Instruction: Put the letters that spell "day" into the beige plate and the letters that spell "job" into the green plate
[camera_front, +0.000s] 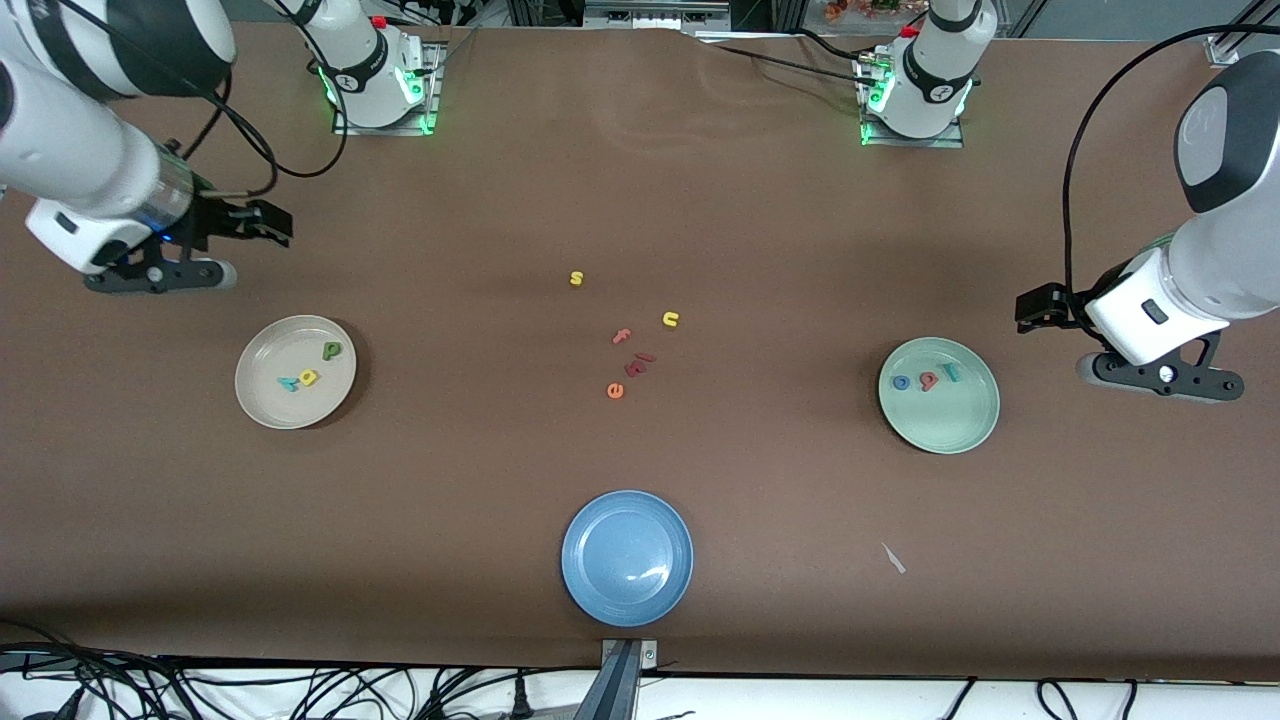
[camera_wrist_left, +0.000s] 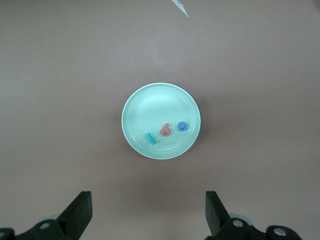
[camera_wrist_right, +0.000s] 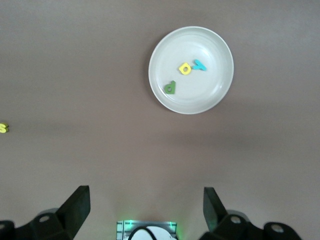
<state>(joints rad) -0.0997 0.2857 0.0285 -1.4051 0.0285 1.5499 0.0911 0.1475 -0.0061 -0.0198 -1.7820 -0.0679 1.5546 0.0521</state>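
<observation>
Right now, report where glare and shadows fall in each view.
Front view: a bright glint on the blue plate, dark shadow along the table's near edge. Left wrist view: soft sheen on the green plate. Right wrist view: the beige plate casts a faint shadow; even light.

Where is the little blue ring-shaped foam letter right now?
The blue foam ring "o" lies in the pale green plate toward the left arm's end of the table, beside the red-pink "b".
</observation>
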